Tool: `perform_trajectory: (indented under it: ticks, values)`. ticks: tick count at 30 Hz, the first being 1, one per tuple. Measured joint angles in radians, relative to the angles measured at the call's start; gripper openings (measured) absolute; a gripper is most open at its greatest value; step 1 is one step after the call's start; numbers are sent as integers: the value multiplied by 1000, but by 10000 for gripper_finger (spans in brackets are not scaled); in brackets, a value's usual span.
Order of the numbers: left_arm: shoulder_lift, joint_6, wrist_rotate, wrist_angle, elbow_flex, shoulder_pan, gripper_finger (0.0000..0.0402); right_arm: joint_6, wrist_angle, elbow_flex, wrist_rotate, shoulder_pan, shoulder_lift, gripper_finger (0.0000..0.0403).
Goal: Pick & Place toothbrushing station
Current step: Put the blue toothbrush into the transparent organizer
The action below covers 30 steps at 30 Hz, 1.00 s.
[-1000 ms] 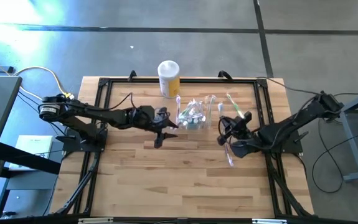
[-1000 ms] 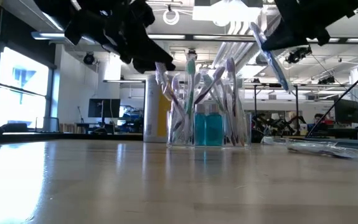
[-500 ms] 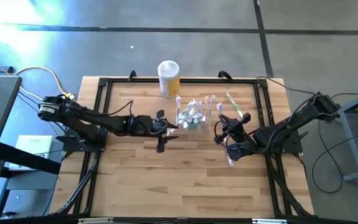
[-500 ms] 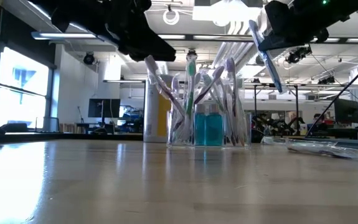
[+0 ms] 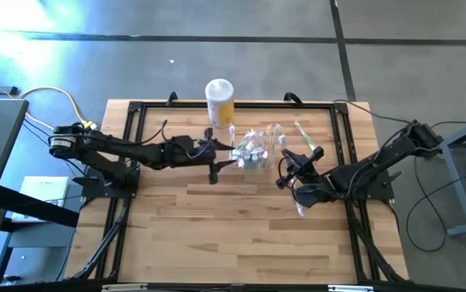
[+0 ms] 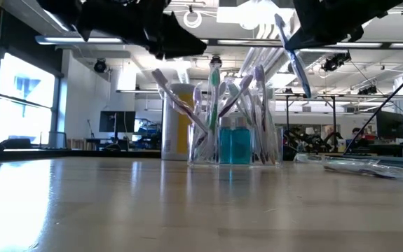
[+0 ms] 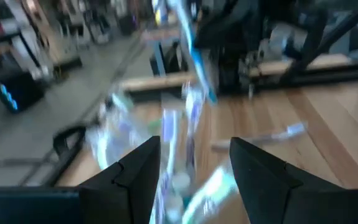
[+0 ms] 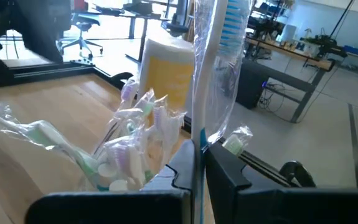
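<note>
No text, label, brand, number or sign could be read in any view. The yellow canister showed no legible print, and neither did the wrapped toothbrushes.

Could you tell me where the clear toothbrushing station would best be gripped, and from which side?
Probably by its low boxy walls, from the side. The toothbrushing station bristles with leaning brushes on top, so a descent from above looks blocked. The open left gripper sits beside it at the left.
</note>
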Motion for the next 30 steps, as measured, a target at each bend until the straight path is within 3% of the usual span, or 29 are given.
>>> perform_trajectory:
  ticks: [4, 11, 18, 20, 23, 27, 30]
  values:
    - [-6, 32, 3, 80, 0, 0, 186, -20, 21, 0, -24, -21, 0, 13]
    - [-135, 42, -33, -44, 0, 0, 186, -94, 126, -26, -35, -75, 0, 12]
    - [-300, -31, -105, -361, 0, 0, 186, -501, 733, -171, -322, -145, 0, 12]
    - [-332, -64, -118, -433, 0, 0, 186, -575, 866, -208, -356, -162, 0, 12]
    - [-372, -118, -124, -526, -1, 0, 186, -616, 959, -242, -378, -199, 0, 12]
    - [-399, -179, -125, -600, -1, 0, 186, -604, 1013, -271, -536, -258, 4, 12]
    - [-400, -222, -125, -628, 0, -2, 186, -594, 1012, -285, -549, -290, 39, 12]
